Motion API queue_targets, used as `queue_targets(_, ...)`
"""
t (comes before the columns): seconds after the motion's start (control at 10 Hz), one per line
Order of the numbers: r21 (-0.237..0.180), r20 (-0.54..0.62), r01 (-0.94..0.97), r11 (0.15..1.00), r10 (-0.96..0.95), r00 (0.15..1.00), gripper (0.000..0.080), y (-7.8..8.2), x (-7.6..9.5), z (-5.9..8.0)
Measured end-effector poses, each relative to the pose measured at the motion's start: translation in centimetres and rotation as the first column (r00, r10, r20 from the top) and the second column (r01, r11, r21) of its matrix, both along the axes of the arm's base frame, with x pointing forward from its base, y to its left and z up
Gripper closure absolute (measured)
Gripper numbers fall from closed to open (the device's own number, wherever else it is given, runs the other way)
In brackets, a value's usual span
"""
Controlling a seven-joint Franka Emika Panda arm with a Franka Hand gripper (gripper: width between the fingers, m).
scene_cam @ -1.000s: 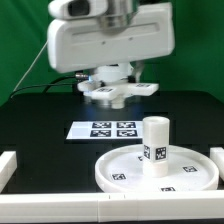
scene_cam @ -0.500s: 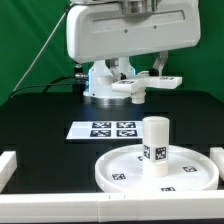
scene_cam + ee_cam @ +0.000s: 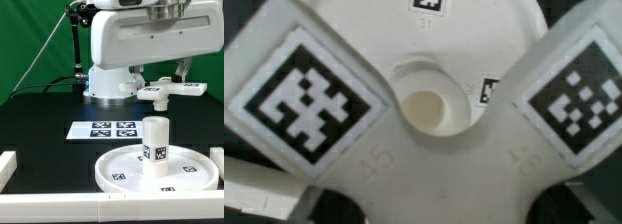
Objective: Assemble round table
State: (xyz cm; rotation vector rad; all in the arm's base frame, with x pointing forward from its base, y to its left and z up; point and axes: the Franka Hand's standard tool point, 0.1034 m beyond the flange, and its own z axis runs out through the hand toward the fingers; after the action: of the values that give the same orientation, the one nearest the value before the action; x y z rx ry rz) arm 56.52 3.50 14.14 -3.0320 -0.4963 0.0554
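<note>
The cross-shaped foot piece (image 3: 171,91) hangs in the air at the exterior view's right, above the table. My gripper (image 3: 168,80) is shut on it from above. In the wrist view the foot piece (image 3: 438,150) fills the frame, with its tagged arms and the leg's round open top seen between them. The large rimmed round disc (image 3: 125,168) lies flat at the front right. The short thick cylinder leg (image 3: 155,146) stands upright at its centre, below and in front of the foot piece and apart from it.
The marker board (image 3: 102,129) lies flat behind the disc on the black table. A plain white bar (image 3: 8,166) lies at the front left and another (image 3: 60,208) along the front edge. The robot's white base (image 3: 105,85) stands at the back.
The arm has moved toward the exterior view's right, carrying the foot piece from above the back centre to the right side. The disc and leg have not moved.
</note>
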Motion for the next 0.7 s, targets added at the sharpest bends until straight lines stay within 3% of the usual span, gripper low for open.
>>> queue_targets(0.7,-0.003,-0.015,0.006,1.0,-0.006,1.0,0.0354,-0.3,-1.0,-2.0)
